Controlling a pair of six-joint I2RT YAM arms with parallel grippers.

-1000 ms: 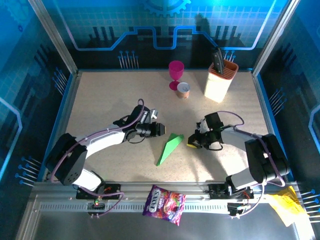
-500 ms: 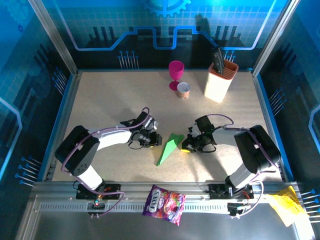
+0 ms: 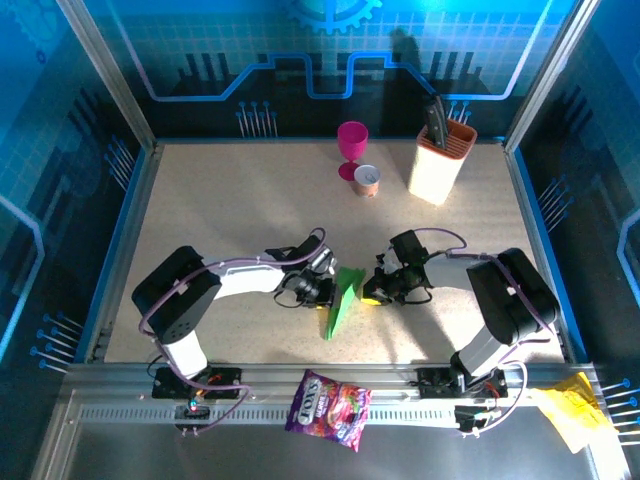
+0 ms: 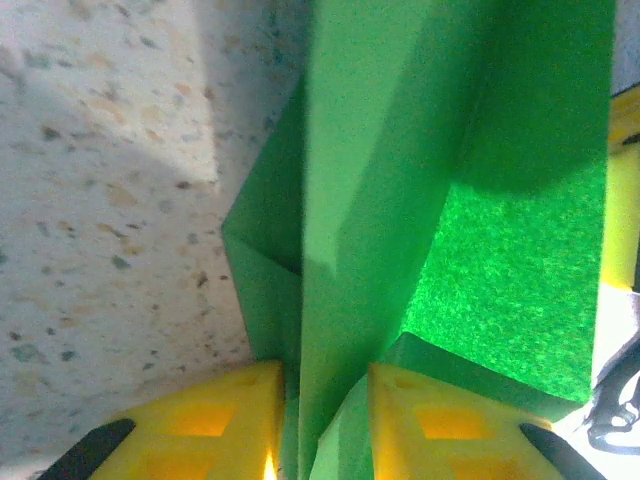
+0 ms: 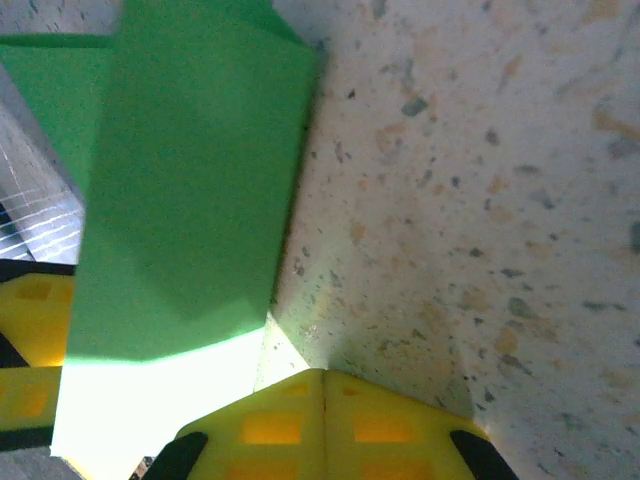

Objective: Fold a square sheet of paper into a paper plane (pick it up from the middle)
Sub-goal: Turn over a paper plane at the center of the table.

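The bright green paper plane point(image 3: 342, 302), a slim pointed dart, lies on the table between both arms, tip toward the near edge. My left gripper point(image 3: 328, 291) is at its left side. In the left wrist view the yellow fingers point(image 4: 210, 420) stand either side of the paper's point(image 4: 400, 150) raised centre fold, with the left gripper point(image 4: 325, 425) still part open. My right gripper point(image 3: 372, 293) rests on the table just right of the paper. Its tips meet in the right wrist view, so the right gripper point(image 5: 323, 378) is shut with nothing in it, beside the green edge point(image 5: 190, 180).
A pink goblet point(image 3: 351, 146), a small copper can point(image 3: 367, 180) and a cream knife block point(image 3: 440, 160) stand at the back. A purple snack bag point(image 3: 328, 408) lies on the near rail, with crumpled yellow paper point(image 3: 570, 410) at the right corner.
My left gripper has moved right and down onto the paper and closed a little. The paper has shifted slightly right. The right gripper edged left earlier, then stayed put.
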